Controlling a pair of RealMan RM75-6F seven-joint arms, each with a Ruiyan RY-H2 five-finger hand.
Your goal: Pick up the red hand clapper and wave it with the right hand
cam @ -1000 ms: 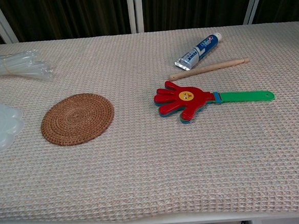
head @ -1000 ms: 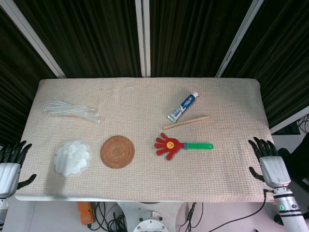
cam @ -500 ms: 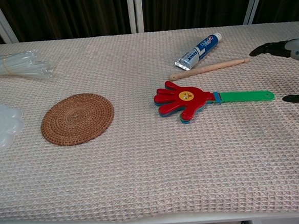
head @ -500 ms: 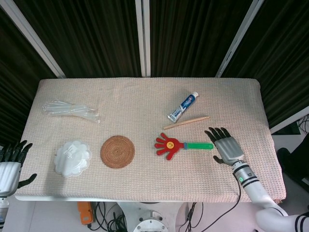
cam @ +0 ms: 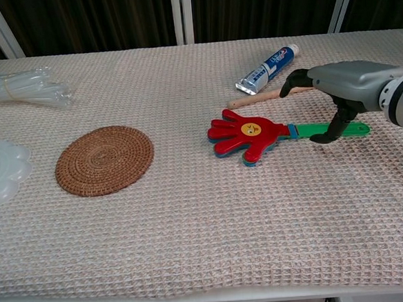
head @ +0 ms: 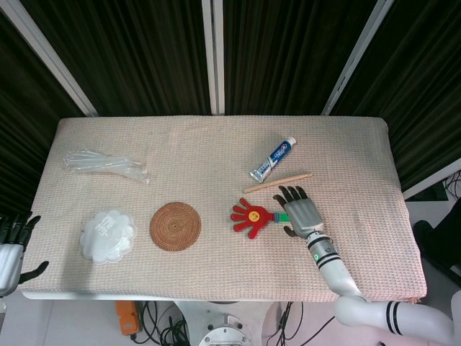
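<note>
- The right robot hand (head: 300, 211) is hovering with fingers spread, holding nothing, over the green handle of the red hand clapper (cam: 250, 136).
- The clapper is lying flat on the counter (head: 216, 274), beside a woven coaster (cam: 104, 160).
- The left robot hand (head: 13, 249) is waiting, fingers apart, off the counter's edge.

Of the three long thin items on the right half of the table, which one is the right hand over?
The clapper: the right hand hangs above its green handle. The wooden stick and toothpaste tube lie farther back, uncovered.
</note>
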